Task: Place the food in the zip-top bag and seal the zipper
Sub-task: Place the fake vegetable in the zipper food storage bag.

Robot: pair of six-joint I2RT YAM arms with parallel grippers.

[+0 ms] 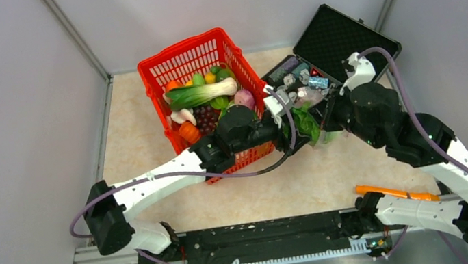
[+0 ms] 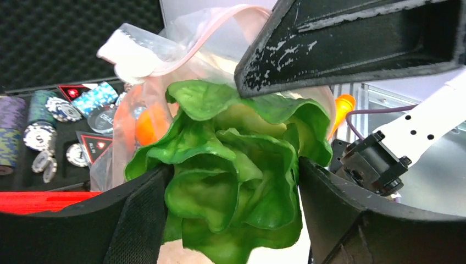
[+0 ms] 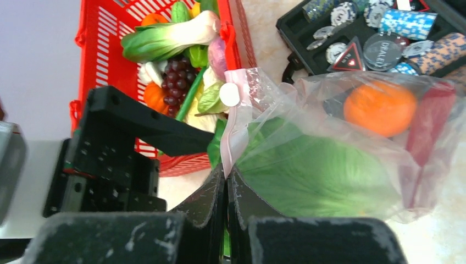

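Note:
The clear zip-top bag (image 3: 308,93) hangs between the red basket and the black case. My right gripper (image 3: 226,173) is shut on the bag's pink zipper (image 3: 236,121) strip at the mouth. Green lettuce (image 2: 231,165) sticks partly out of the bag's mouth, and most of it shows through the plastic (image 3: 319,176). My left gripper (image 2: 233,181) stands wide, with both fingers against the lettuce leaves. An orange round (image 3: 379,107) and a red piece (image 3: 431,121) lie deeper inside the bag. In the top view the two grippers meet at the lettuce (image 1: 306,125).
The red basket (image 1: 166,62) at the back left holds several more toy vegetables. The open black case (image 1: 342,37) with poker chips (image 3: 406,22) stands right behind the bag. An orange stick-shaped thing (image 1: 391,191) lies near the right arm's base.

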